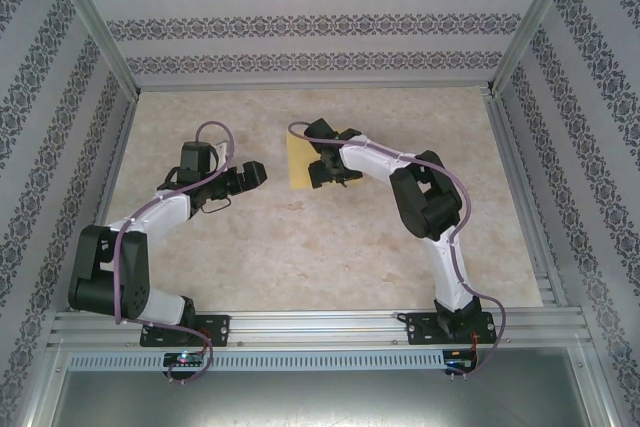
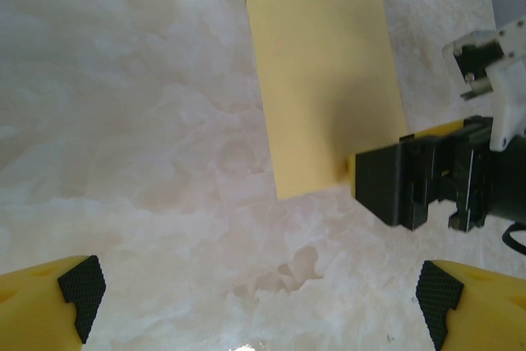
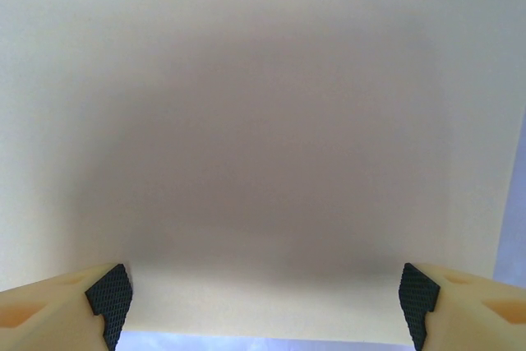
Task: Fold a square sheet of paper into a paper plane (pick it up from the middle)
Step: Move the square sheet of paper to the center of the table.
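The square sheet of paper (image 1: 298, 157) is mustard yellow and lies flat on the marbled table, with no crease showing. A paper plane is out of view. My right gripper (image 1: 325, 173) hangs low over the sheet's near edge, jaws open. In the right wrist view the sheet (image 3: 263, 121) spreads under the gripper (image 3: 263, 302), and both black pads (image 3: 111, 293) stand wide apart near its close edge. My left gripper (image 1: 250, 175) is open to the left of the sheet, over bare table. In the left wrist view the sheet (image 2: 325, 80) lies ahead of that gripper (image 2: 255, 302).
The table (image 1: 300, 247) is walled by aluminium rails (image 1: 522, 197) and patterned panels on three sides. In the left wrist view the right gripper's black body (image 2: 419, 178) sits at the sheet's near right corner. Open tabletop lies in front of both arms.
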Robot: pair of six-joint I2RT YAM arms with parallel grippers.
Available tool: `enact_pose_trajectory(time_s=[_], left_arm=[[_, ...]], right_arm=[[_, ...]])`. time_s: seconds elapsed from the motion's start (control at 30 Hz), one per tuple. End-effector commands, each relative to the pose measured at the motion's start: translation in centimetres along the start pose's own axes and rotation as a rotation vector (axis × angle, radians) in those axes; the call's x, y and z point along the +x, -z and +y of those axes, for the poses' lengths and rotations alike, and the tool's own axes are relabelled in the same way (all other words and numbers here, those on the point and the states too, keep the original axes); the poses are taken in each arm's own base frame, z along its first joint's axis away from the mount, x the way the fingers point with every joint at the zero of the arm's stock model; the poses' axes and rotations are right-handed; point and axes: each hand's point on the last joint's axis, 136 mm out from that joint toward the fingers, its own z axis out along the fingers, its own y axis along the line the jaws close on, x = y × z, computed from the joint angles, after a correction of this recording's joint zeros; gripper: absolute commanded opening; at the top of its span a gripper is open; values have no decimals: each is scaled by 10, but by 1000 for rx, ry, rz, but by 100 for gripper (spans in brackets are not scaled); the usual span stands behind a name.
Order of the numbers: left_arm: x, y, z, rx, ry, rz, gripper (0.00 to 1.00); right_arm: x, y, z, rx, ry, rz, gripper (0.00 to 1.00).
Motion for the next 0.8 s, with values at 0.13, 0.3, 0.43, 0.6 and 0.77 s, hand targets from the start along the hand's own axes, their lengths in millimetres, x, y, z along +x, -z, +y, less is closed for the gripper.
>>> enact_pose_trajectory(time_s=[0.13, 0.3, 0.43, 0.6, 0.77], left_arm=[[-3, 19, -19, 20, -44, -10, 100], [4, 28, -22, 20, -27, -1, 100], [10, 34, -22, 10, -29, 6, 100], [11, 34, -21, 10, -27, 6, 100], [13, 36, -21, 11, -20, -2, 100]], right_arm=[[69, 8, -1, 1, 50, 95, 88], [99, 22, -1, -1, 38, 82, 88], [113, 31, 5, -13, 26, 73, 88], [88, 54, 20, -62, 0, -8, 89], [62, 58, 20, -77, -108, -46, 91]])
